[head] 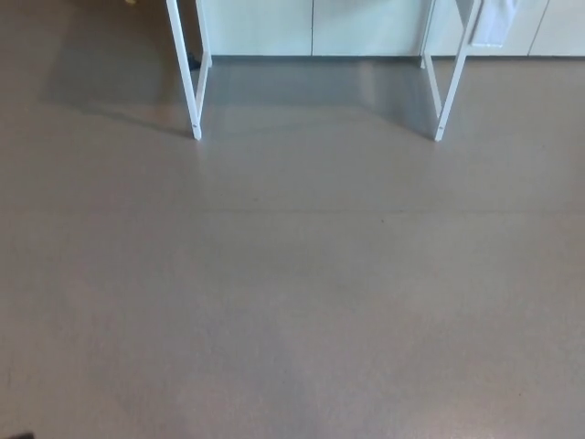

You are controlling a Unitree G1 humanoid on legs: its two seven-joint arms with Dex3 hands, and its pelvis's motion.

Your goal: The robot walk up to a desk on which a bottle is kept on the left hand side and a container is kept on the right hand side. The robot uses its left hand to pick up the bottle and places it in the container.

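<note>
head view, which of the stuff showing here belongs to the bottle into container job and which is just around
Belongs to the job:
- desk legs, white, at the top of the picture; the desk top, bottle and container do not show, nor does either hand, but for a dark fingertip of the left one at the bottom left corner

Just around:
- grey floor, filling most of the view
- pale cabinet fronts behind the legs
- white cloth hanging at top right

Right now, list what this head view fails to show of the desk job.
- Desk top, bottle, container: head view, cut off by the top edge; only the white desk legs and grey floor show.
- Both hands: out of the head view, but for a dark fingertip of the left one at the bottom left corner.
- White thing at the top right: cropped, unidentifiable.
</note>
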